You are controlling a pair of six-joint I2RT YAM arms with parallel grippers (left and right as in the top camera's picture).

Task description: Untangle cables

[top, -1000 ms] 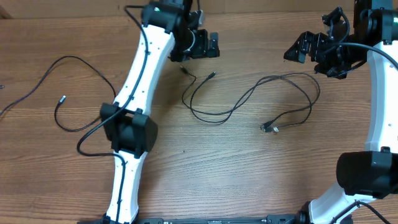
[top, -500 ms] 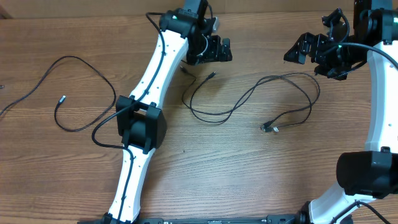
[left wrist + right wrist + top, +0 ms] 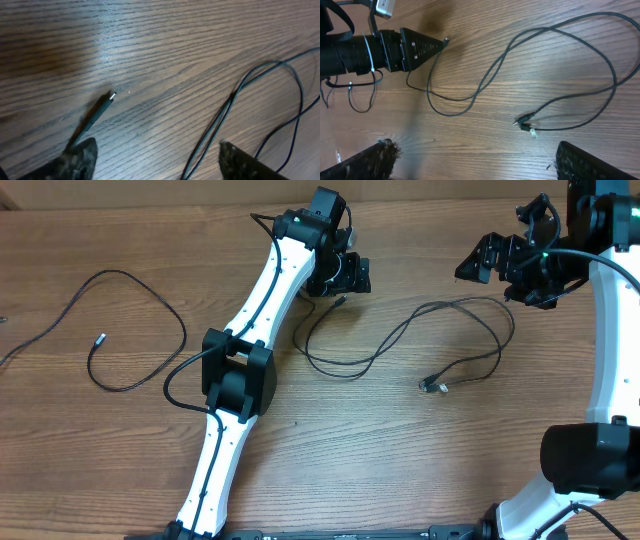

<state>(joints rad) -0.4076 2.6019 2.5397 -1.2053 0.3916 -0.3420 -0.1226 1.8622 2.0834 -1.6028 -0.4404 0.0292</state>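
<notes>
You're at the reaching step. Your left gripper point(image 3: 156, 150) hovers, jaws spread, just above a silver plug tip point(image 3: 107, 99) of the looped cables point(image 3: 460, 301) lying mid-table. A separate cable point(image 3: 120, 273) lies well apart at left. The right gripper point(image 3: 475, 146) hangs wide open. Next, you likely need to descend and pinch that plug squarely.

– Where can I get through?
– Near side of the table point(image 3: 400, 460) is bare wood. My left arm point(image 3: 240, 375) slants across the middle, and cable point(image 3: 398, 332) loops sprawl just right of it.
</notes>
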